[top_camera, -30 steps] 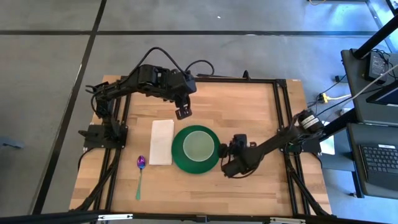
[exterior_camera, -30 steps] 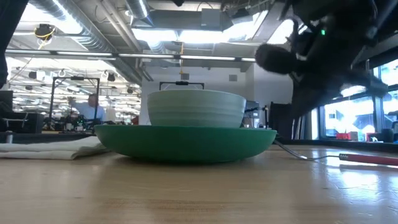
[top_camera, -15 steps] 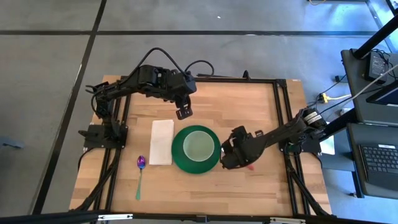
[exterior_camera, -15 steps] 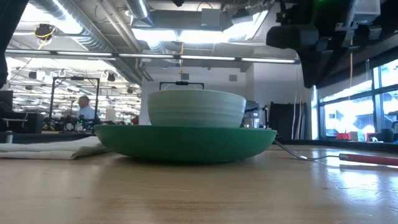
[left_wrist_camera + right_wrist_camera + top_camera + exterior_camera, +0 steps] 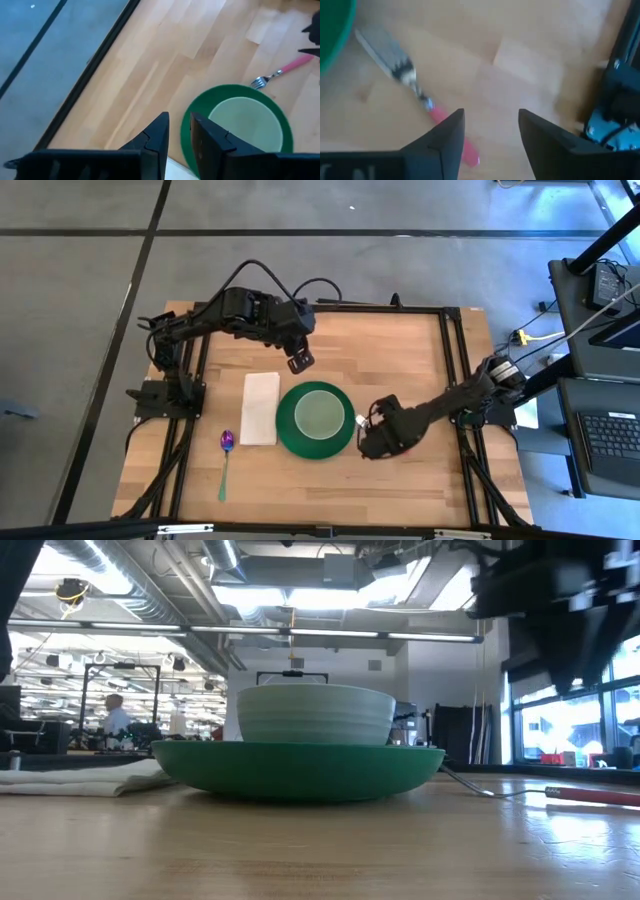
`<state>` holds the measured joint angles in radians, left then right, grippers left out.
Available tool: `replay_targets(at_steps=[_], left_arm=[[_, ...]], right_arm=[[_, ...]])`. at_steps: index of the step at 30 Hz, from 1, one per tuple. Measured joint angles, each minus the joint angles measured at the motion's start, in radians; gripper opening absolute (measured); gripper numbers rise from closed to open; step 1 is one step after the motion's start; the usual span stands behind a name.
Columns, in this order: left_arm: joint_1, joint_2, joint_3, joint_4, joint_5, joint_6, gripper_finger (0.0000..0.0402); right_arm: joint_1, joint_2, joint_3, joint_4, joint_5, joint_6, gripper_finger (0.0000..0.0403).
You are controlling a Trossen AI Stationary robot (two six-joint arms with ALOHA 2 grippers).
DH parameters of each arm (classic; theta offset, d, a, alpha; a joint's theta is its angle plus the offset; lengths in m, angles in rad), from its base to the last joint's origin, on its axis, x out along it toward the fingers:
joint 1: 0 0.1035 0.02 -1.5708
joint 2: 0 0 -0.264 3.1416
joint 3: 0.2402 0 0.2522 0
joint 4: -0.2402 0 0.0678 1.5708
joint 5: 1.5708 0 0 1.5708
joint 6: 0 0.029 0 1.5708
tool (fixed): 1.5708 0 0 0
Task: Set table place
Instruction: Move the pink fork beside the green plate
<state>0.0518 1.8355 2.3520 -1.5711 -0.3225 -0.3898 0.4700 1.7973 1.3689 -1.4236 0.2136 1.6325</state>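
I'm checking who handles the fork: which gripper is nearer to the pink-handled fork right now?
The right. The right gripper hangs open directly over the fork, beside the green plate. The left gripper hovers beyond the plate's far edge, well away from the fork.

two dark jointed arms (image 5: 210,315) trailing looped black cables (image 5: 262,272).
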Motion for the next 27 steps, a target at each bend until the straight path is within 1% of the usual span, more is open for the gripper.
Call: replay_targets(at_steps=[3,7,9,11,16,20,22,27], left_arm=[[-0.019,0.000,0.000,0.000,0.000,-0.026,0.0071],[-0.047,0.000,0.000,0.000,0.001,-0.029,0.0071],[-0.060,0.000,0.000,0.000,0.002,-0.029,0.0071],[-0.071,0.000,0.000,0.000,0.002,-0.035,0.0071],[-0.099,0.000,0.000,0.000,0.003,-0.112,0.0071],[-0.142,0.000,0.000,0.000,0.047,-0.159,0.0071],[-0.167,0.000,0.000,0.000,0.055,-0.178,0.0071],[-0.220,0.000,0.000,0.000,0.055,-0.215,0.0071]], right_arm=[[0.049,0.000,0.000,0.022,0.002,0.006,0.0188],[0.101,0.000,0.000,0.073,0.077,0.005,0.0188],[0.116,0.000,0.000,0.083,0.096,0.005,0.0188],[0.125,0.000,0.000,0.087,0.098,0.007,0.0188],[0.131,0.000,0.000,0.093,0.098,0.008,0.0188],[0.131,0.001,0.000,0.129,0.099,0.010,0.0188],[0.131,0.001,0.000,0.152,0.099,-0.015,0.0188],[0.151,0.018,-0.007,0.155,0.107,-0.160,0.0188]])
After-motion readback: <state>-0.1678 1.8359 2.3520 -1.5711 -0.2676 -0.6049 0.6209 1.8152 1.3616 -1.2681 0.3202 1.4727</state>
